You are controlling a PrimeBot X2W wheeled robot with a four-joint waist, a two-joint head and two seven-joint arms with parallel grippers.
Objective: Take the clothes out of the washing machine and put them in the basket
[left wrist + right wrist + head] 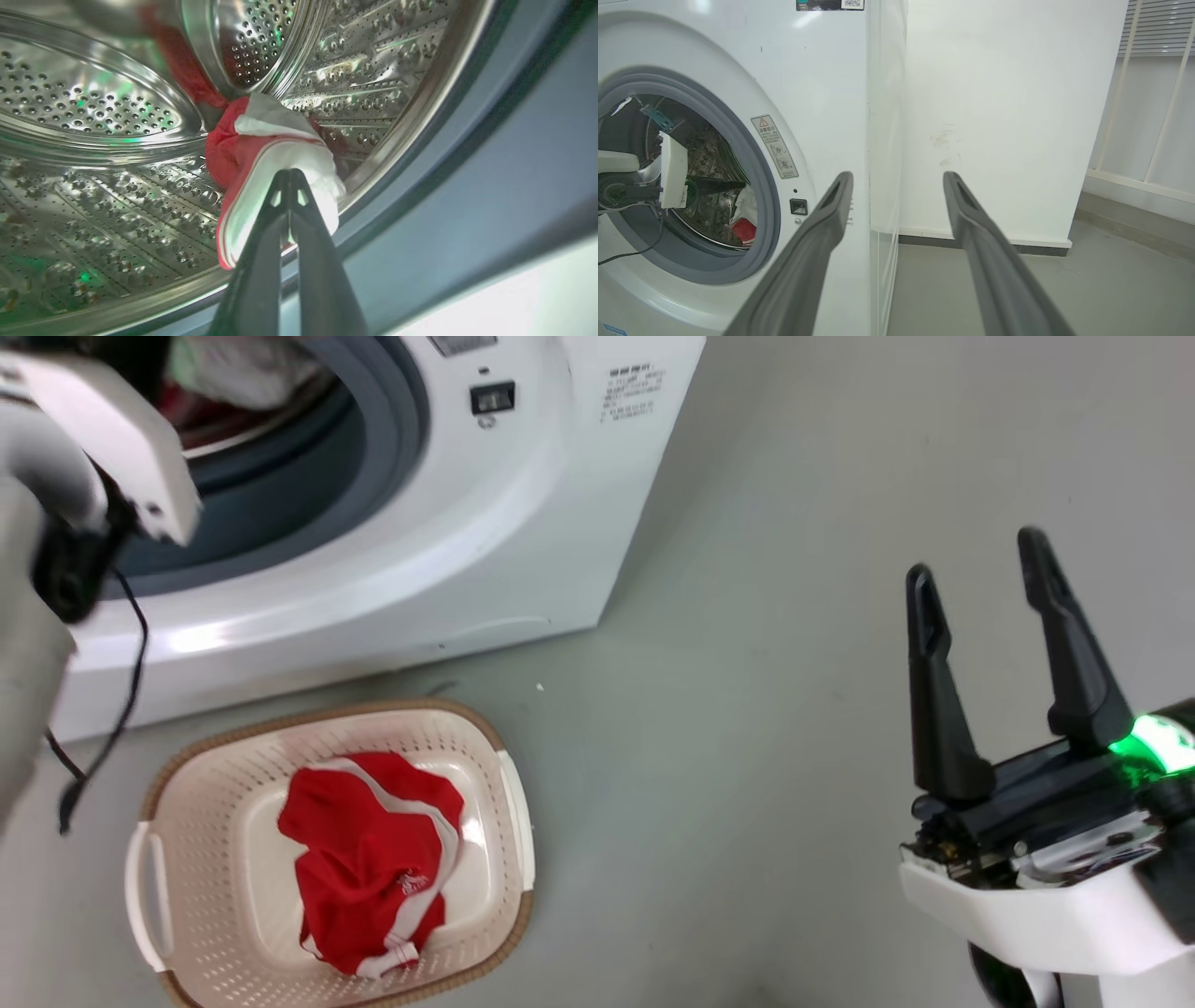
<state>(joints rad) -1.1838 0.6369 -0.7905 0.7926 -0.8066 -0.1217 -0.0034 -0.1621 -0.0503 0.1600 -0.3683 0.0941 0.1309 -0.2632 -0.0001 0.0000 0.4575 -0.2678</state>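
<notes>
Red-and-white garment [280,158] in the drum [93,93] is pinched by the left gripper [289,173]; head view shows the right gripper [976,555] spread wide.

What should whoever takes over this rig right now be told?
Left gripper: shut on a red and white garment inside the steel drum of the washing machine.
Right gripper: open, holding nothing, above the floor to the machine's right.
Done: one red garment with white stripes lies in the basket on the floor before the machine.
Left: draw the held garment out and drop it in the basket, then check the drum; I cannot tell whether more clothes lie there.
</notes>
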